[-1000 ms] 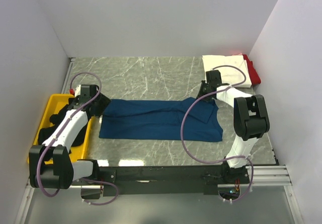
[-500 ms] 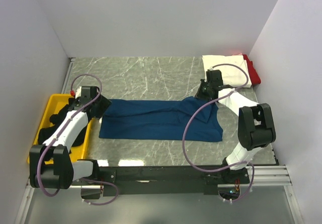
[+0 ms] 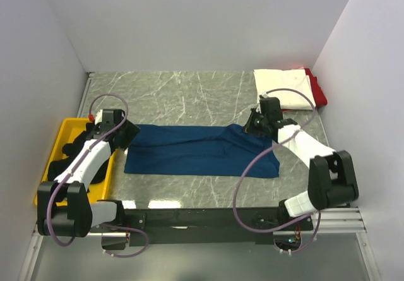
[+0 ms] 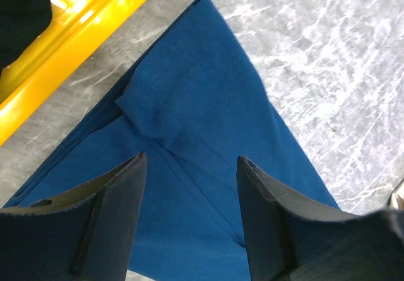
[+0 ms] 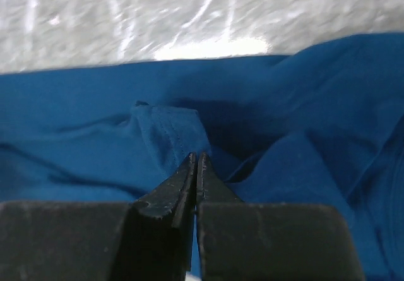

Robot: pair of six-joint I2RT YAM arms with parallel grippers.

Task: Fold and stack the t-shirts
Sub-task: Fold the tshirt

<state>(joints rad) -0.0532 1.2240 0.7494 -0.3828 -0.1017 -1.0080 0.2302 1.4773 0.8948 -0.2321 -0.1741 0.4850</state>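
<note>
Still holds the left gripper (image 4: 189, 164) spread wide just above the left end of the navy t-shirt (image 3: 196, 151); brings the right gripper (image 5: 196, 161), a little leftward of a second ago, pressed together on a fold at the right end. Beneath both, grey marble table (image 3: 189, 95); around, plain white walls (image 3: 189, 22).

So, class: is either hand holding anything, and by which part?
The right hand pinches the blue t-shirt at a fold near its far right corner; the left hand is open, empty.
</note>
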